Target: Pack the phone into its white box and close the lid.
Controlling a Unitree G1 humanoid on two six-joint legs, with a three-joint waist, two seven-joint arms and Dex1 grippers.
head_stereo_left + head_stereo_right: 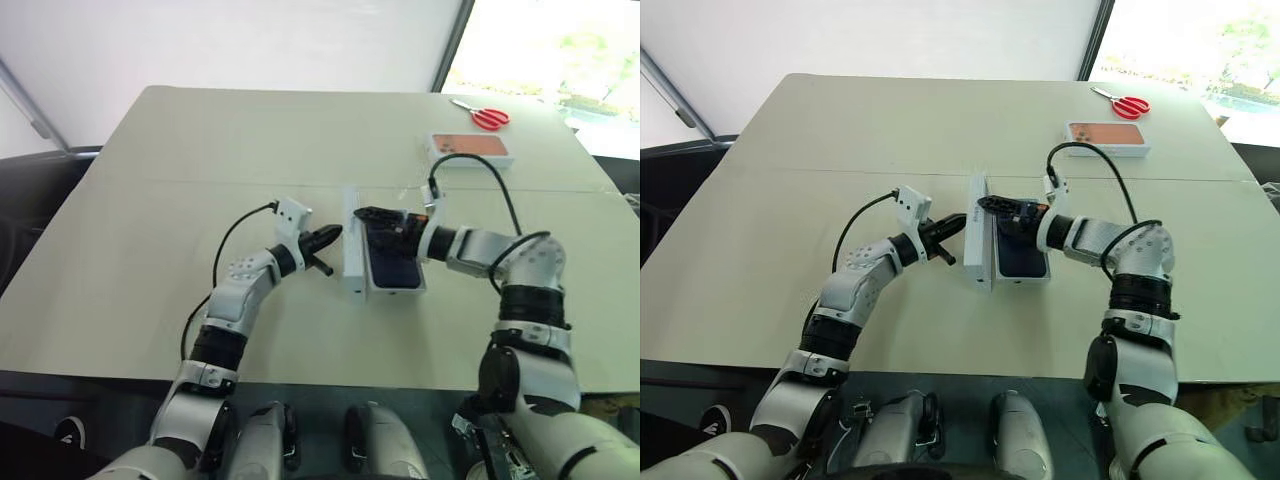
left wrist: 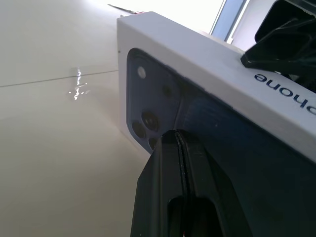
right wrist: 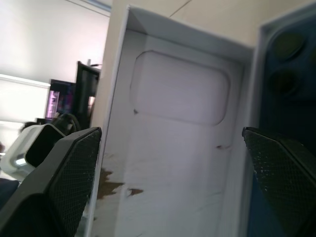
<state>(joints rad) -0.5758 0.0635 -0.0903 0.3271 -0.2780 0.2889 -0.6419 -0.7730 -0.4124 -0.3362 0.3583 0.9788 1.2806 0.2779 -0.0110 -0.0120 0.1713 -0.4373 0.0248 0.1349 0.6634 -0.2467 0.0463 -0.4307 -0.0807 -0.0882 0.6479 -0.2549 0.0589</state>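
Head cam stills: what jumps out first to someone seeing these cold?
Mid-table, the lid stands on its long edge beside the white box, which holds the phone. The shut left gripper presses against the lid's printed outer face, while the open right gripper reaches over the box from the other side. Far right on the table lie an orange-pictured box and red scissors.

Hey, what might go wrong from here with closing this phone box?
1. The lid stands on its long edge beside the white box, with only the shut left gripper against it. It may slip or topple away.
2. The open right gripper sits over the phone, so a falling lid could land on its fingers and close crooked.
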